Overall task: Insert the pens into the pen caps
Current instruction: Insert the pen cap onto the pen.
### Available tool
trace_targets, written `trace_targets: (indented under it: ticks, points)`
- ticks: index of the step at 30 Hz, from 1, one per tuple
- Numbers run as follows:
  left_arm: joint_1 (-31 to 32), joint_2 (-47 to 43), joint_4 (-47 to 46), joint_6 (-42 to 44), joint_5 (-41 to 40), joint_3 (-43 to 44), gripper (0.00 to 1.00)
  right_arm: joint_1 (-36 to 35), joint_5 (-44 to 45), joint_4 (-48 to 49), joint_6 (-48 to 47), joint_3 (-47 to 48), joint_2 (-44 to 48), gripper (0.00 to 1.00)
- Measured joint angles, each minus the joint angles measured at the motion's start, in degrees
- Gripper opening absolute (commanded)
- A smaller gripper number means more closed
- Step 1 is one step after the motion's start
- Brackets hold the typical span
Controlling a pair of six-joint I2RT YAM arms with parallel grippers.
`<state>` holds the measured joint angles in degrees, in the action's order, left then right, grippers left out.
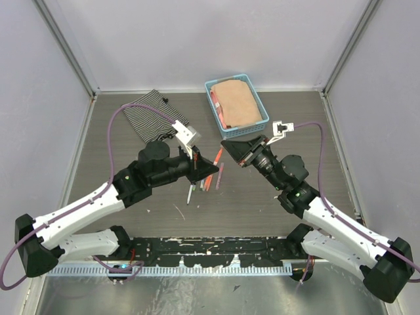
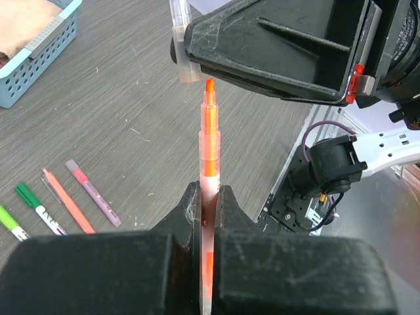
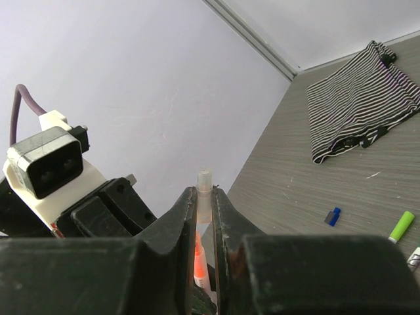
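**A:** The orange pen (image 2: 209, 151), where is it?

**B:** It stands up out of the left claw (image 2: 209, 200), whose fingers are clamped tight on its barrel. Its tip is just beside the mouth of the clear cap (image 2: 186, 65), not inside.

**A:** And the cap?

**B:** It is pinched in the right claw (image 3: 205, 200), which is closed on it above the table (image 1: 249, 203).

**A:** Anything else?

**B:** Four more pens (image 2: 65, 202) lie loose below, and a blue cap (image 3: 333, 216) lies near the striped cloth (image 3: 364, 98)

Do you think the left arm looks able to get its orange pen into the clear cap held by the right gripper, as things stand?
Probably yes: the left gripper holds the orange pen, tip close to the clear cap in the right gripper, nothing between them, though slightly off line.
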<state>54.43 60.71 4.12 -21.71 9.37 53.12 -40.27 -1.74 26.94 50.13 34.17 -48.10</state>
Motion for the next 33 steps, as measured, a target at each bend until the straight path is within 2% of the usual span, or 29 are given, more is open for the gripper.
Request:
trace_targets:
  ticks: [33]
  points:
    - [0.07, 2.08, -0.04, -0.26, -1.09, 0.02, 0.0, 0.0, 0.87, -3.43, -0.85, 0.44, 1.7, 0.0]
